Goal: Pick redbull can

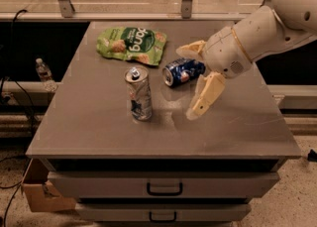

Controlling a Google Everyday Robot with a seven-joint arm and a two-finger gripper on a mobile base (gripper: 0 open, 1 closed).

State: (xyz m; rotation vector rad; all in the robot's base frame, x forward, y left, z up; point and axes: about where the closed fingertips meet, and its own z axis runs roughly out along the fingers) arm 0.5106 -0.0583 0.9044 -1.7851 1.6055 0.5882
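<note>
The redbull can (139, 94) stands upright near the middle of the grey cabinet top (99, 127). It is tall, slim and silver with blue patches, slightly dented, with a shiny pull-tab top. My gripper (190, 80) hangs to the right of it, above the surface, on a white arm that comes in from the upper right. Its two cream fingers (204, 97) are spread wide apart with nothing between them. There is a clear gap between the gripper and the can.
A shorter dark-blue soda can (181, 70) lies on its side just behind the gripper. A green snack bag (132, 44) lies at the back. Drawers (163, 186) sit below the top. A water bottle (44, 72) stands off to the left, a cardboard box (37, 191) on the floor.
</note>
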